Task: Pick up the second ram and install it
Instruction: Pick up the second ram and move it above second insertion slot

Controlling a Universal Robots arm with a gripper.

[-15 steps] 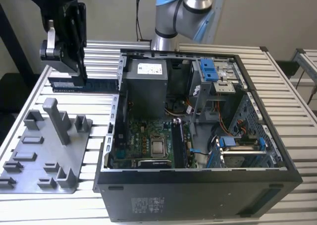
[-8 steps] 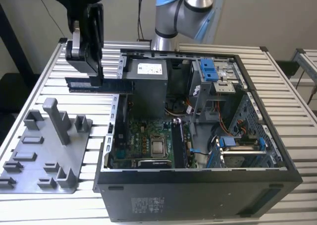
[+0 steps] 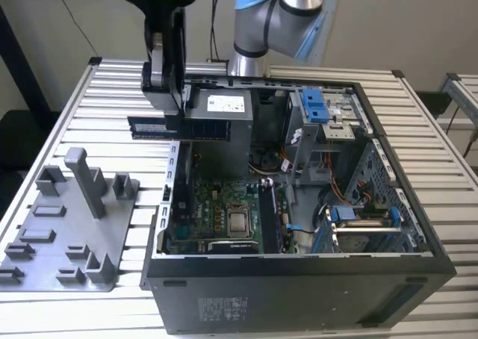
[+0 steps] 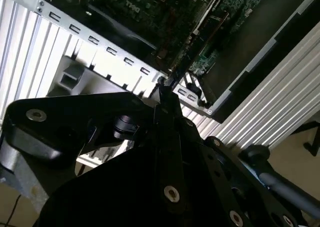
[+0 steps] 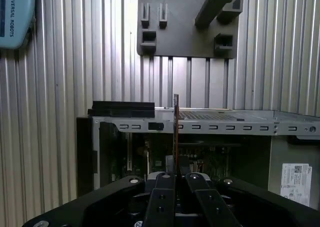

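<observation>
Slatted metal table (image 3: 441, 167) carries all. Claw (image 3: 166, 109) clenched on second ram (image 3: 198, 128); stick held level in air, seemingly just clear of grey power-supply box (image 3: 224, 104), over open computer case (image 3: 299, 294). Grey fixture plate (image 3: 67, 234) at exterior view's left.

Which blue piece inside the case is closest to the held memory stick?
The blue bracket atop the drive cage, nearest the second ram; the other blue clip sits farther off.

Over motherboard (image 3: 216, 204): open from above.
Beside it: power supply (image 3: 216, 156), drive cage (image 3: 328, 126) stand tall.
Held second ram (image 3: 179, 128): clear above case wall (image 3: 170, 182).
</observation>
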